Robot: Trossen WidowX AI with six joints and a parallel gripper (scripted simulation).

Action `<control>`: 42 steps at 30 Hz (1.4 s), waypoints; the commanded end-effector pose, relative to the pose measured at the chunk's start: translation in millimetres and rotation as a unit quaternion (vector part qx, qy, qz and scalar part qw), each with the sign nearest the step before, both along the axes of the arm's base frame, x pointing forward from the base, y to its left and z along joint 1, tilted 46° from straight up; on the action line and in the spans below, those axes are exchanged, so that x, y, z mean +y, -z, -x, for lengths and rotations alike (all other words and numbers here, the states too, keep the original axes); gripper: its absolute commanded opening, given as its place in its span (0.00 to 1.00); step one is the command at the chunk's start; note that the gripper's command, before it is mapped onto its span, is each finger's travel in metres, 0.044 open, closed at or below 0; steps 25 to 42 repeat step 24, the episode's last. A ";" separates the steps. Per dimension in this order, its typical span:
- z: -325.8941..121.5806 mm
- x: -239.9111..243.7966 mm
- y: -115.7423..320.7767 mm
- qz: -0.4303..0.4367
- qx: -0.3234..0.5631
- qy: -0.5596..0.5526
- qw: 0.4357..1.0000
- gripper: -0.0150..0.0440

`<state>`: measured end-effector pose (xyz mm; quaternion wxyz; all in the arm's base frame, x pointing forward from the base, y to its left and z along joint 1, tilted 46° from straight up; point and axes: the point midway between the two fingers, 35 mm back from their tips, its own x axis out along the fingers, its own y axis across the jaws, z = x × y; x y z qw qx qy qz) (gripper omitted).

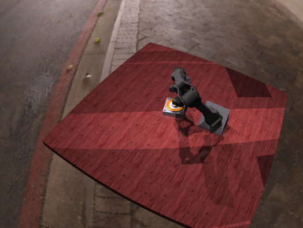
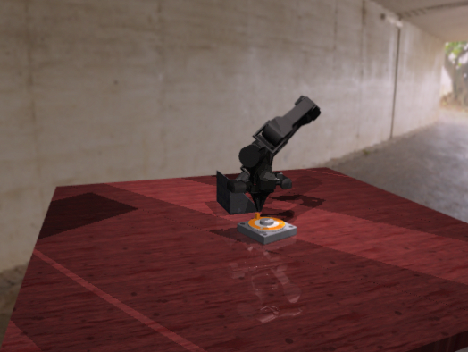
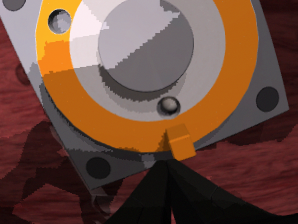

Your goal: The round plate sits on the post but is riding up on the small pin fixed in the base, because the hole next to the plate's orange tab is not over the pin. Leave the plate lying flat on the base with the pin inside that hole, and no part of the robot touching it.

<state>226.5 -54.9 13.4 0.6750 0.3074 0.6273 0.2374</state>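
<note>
The round plate [image 1: 175, 110] [image 3: 240, 50], with an orange rim and white middle, sits around the grey post [image 2: 266, 221] [image 3: 150, 55] on the square grey base [image 2: 277, 238] [image 3: 247, 111]. It looks almost level; the frames do not settle whether it is fully flat. The orange tab [image 2: 257, 215] [image 3: 181, 144] points toward the arm. The hole [image 3: 169, 106] next to it shows a rounded grey shape that looks like the pin's tip. My gripper [image 2: 259, 211] [image 3: 166, 169] is shut and empty, its tips right beside the tab's outer end. Whether they touch it cannot be told.
A second hole [image 3: 59, 21] shows in the plate's orange rim at the left of the wrist view. Dark round spots mark the base's corners. The arm's dark grey mount [image 1: 224, 116] [image 2: 228, 201] stands behind the base on the red table [image 1: 115, 130].
</note>
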 end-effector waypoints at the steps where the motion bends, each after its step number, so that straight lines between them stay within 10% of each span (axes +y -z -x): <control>1: 0.3 -9.1 -6.4 0.001 0.002 -0.001 1.000 0.25; 42: 1.9 -26.5 -23.6 0.000 0.001 0.002 1.000 0.25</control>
